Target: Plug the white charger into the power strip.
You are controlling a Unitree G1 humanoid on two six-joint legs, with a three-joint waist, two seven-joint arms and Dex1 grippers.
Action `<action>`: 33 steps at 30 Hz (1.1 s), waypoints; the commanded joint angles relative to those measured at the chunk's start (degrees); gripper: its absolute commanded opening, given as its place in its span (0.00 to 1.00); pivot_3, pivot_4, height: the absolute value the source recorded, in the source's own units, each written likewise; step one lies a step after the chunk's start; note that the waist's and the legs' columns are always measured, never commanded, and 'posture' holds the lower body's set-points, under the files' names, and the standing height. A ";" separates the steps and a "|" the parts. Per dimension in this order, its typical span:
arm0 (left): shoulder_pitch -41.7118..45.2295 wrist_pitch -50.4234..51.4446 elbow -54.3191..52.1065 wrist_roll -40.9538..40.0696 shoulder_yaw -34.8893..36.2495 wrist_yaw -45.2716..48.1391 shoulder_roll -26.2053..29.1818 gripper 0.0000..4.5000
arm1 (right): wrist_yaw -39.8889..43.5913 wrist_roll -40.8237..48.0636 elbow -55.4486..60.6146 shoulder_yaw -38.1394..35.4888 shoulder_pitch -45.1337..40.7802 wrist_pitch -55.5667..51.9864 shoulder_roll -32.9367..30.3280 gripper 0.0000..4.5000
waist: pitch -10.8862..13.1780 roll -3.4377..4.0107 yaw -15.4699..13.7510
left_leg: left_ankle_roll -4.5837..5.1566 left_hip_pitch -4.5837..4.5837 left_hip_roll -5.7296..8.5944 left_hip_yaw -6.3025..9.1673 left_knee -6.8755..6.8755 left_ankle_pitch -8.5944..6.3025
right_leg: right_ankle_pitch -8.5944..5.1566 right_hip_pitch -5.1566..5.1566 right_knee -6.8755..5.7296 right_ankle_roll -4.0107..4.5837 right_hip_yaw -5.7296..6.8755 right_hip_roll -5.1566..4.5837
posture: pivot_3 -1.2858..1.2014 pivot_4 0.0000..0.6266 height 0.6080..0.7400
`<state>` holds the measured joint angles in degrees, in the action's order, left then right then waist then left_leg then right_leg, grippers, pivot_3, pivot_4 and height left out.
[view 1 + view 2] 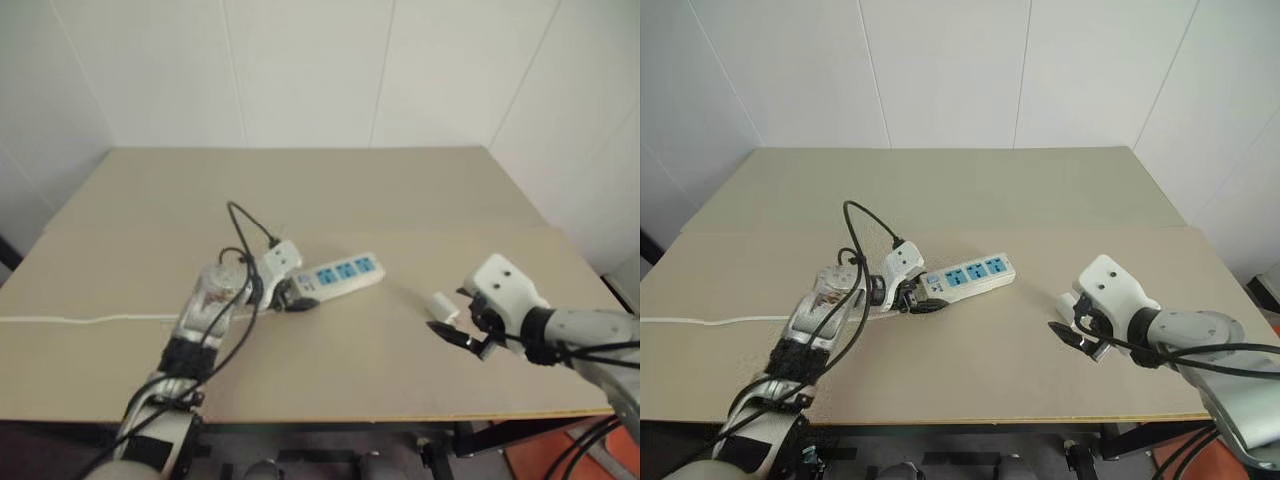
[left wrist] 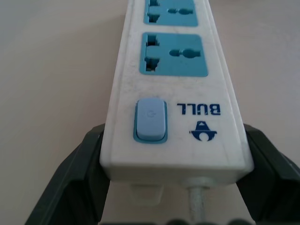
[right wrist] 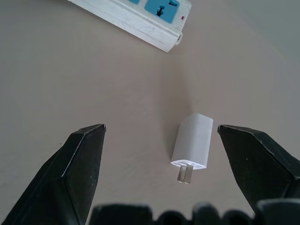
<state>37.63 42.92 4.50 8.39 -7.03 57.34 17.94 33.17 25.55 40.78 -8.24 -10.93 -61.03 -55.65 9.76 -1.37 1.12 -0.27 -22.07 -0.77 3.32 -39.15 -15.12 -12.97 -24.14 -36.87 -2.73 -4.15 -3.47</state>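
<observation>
My left gripper point(image 2: 173, 187) is clamped on the switch end of the power strip point(image 1: 340, 273), which lies mid-worktop point(image 1: 400, 190). To the strip's right, the white charger point(image 3: 193, 140) lies on its side, between the spread fingers of my right gripper point(image 3: 187, 154), untouched.

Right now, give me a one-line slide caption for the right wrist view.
Open right hand hovers over the white charger lying on the table, prongs toward the camera, power strip beyond.
</observation>
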 commanded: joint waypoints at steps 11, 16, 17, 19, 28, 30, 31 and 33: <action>-16.35 -19.96 -10.25 -8.88 3.39 -10.72 1.78 1.00 | 1.76 -2.82 -3.91 2.29 -2.36 6.95 0.65 1.00 | -0.11 0.03 -0.20 | -0.01 0.15 -0.02 -0.11 0.12 0.00 | 0.01 0.04 0.10 0.03 -0.09 -0.04 | 0.52 0.24 1.00; -15.49 -31.80 -3.16 -18.10 10.39 -8.99 0.11 1.00 | 2.17 -1.62 -2.75 0.00 -1.21 7.47 1.93 1.00 | -0.11 0.03 -0.50 | -0.01 0.08 -0.02 -0.11 0.11 0.00 | 0.02 0.01 0.15 0.04 -0.06 -0.06 | 0.52 0.24 1.00; -14.94 -32.15 -2.02 -20.92 11.67 -7.24 0.16 1.00 | 2.20 -1.69 -2.69 -0.22 -0.81 7.50 1.84 1.00 | -0.11 0.03 -0.48 | -0.01 0.07 -0.02 -0.12 0.11 0.00 | 0.02 0.01 0.15 0.04 -0.07 -0.06 | 0.52 0.24 1.00; -14.25 -30.03 0.03 -29.53 14.01 2.26 1.93 1.00 | 2.23 -2.08 -2.54 -0.26 0.30 7.37 1.32 1.00 | -0.11 0.03 -0.43 | -0.01 0.05 -0.02 -0.12 0.11 0.00 | 0.02 0.01 0.15 0.04 -0.05 -0.06 | 0.52 0.24 1.00; -15.25 -42.33 12.28 -31.49 11.71 13.67 1.81 1.00 | 2.48 -2.38 -1.32 -1.35 1.99 7.36 1.08 1.00 | -0.13 0.05 -0.23 | -0.01 0.13 -0.02 -0.12 0.10 0.00 | 0.02 0.06 0.15 0.04 -0.04 -0.03 | 0.52 0.24 1.00; -15.27 -45.76 14.17 -30.12 11.28 12.15 0.87 1.00 | 2.57 -2.32 -0.94 -1.87 2.47 7.23 1.14 1.00 | -0.13 0.05 -0.31 | -0.01 0.11 -0.02 -0.11 0.12 0.00 | 0.02 0.05 0.17 0.04 -0.04 -0.03 | 0.52 0.24 1.00; -15.16 -47.77 15.50 -29.28 11.09 11.42 0.40 1.00 | 2.53 -2.35 -0.71 -1.98 2.75 7.20 1.18 1.00 | -0.13 0.05 -0.33 | -0.01 0.08 -0.02 -0.10 0.11 0.00 | 0.02 0.04 0.18 0.04 -0.04 -0.03 | 0.52 0.24 1.00; -14.49 -52.81 19.14 -27.00 11.13 8.22 -1.04 1.00 | 2.38 -2.40 -0.31 -2.12 3.23 7.07 1.29 1.00 | -0.13 0.04 -0.35 | -0.01 0.08 -0.02 -0.10 0.11 0.00 | 0.02 0.04 0.17 0.04 -0.04 -0.04 | 0.52 0.24 1.00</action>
<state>22.12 -4.84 21.69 -20.19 3.82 68.19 17.74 35.94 23.58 38.35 -7.93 -7.88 -54.82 -53.77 9.62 -1.33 0.77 -0.28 -21.97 -0.79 3.22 -39.04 -15.12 -12.95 -24.09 -36.71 -2.69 -4.20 -3.50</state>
